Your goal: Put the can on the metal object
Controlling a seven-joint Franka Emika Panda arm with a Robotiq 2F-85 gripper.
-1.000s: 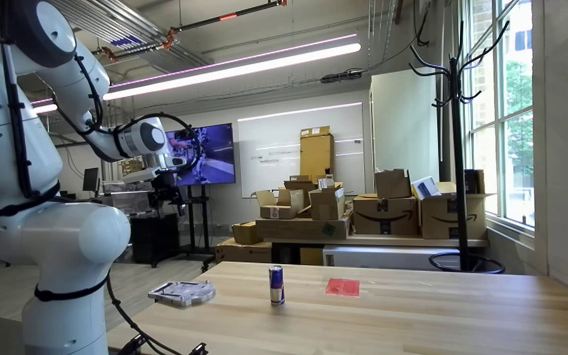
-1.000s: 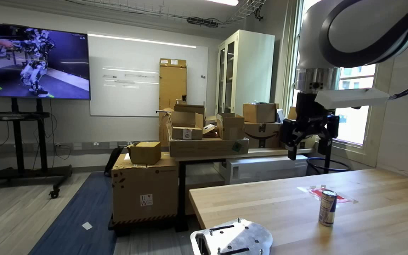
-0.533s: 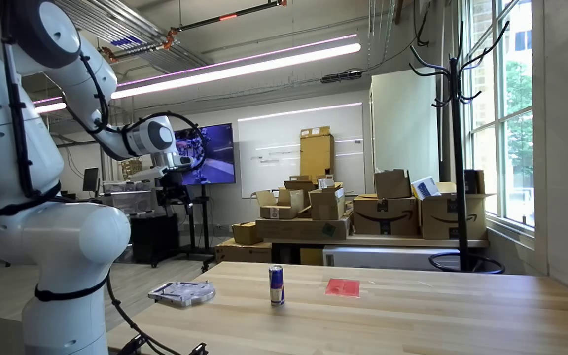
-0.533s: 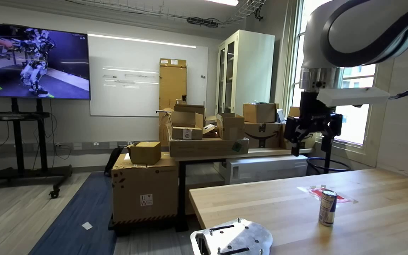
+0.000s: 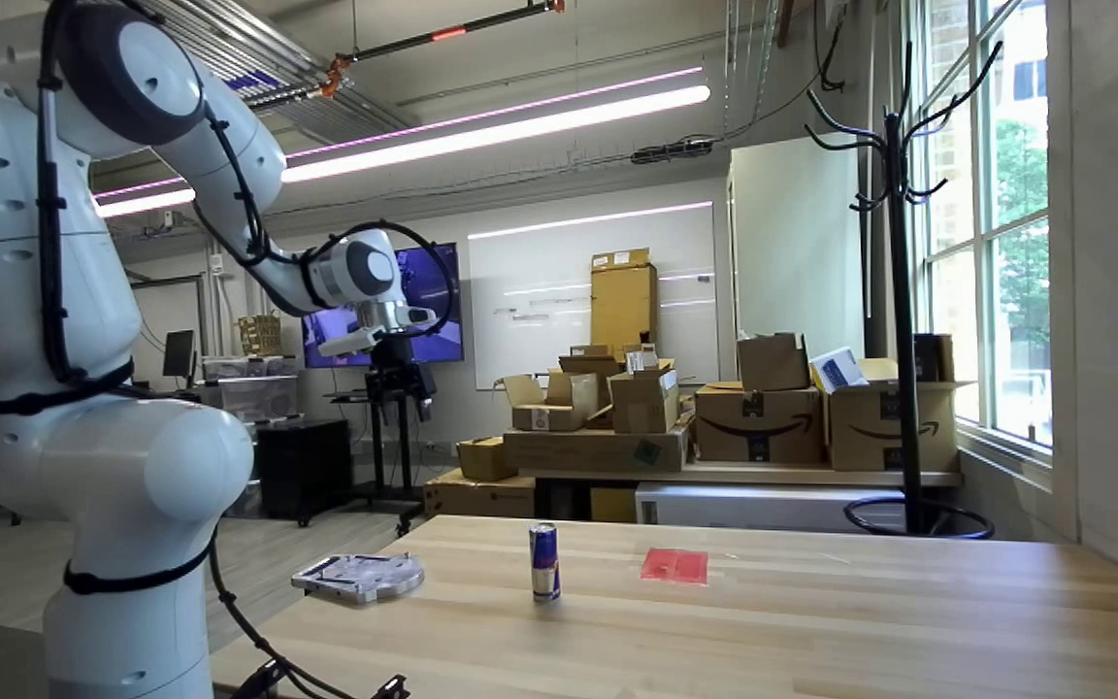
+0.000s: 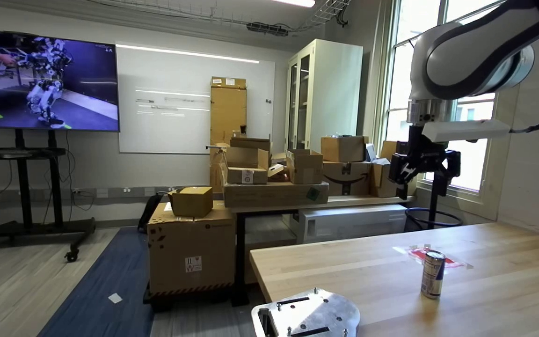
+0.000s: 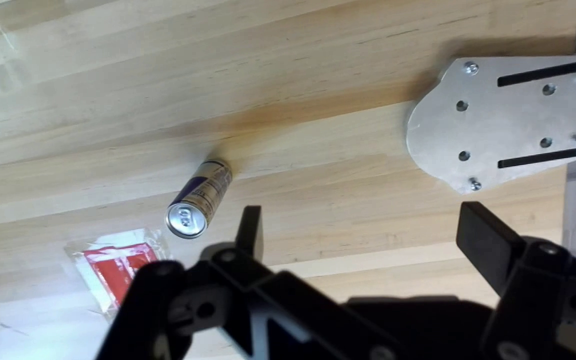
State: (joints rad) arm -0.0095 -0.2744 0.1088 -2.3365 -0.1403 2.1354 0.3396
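Can (image 7: 200, 198): upright on the table (image 5: 811, 621); pull tab plain in the wrist view alone.
Metal object (image 5: 360, 577): left of the can in both exterior views, well apart; cut off in the wrist view.
Arm (image 5: 156, 456): at left in an exterior view, elbow raised, forearm sloping down rightward.
Gripper (image 6: 420, 190): pointing down above the table, jaws spread wide.

Got the Panda arm (image 5: 98, 282) standing tall in an exterior view, bent over at the elbow (image 5: 137, 78), sloping down along the forearm (image 5: 253, 150) to the wrist (image 5: 355, 267). Aiming the Robotiq gripper (image 6: 422, 189) basically straight down below that in both exterior views. Spread nice and wide at the fingers (image 7: 250, 232) tbh, with a big gap in between, per the wrist view.
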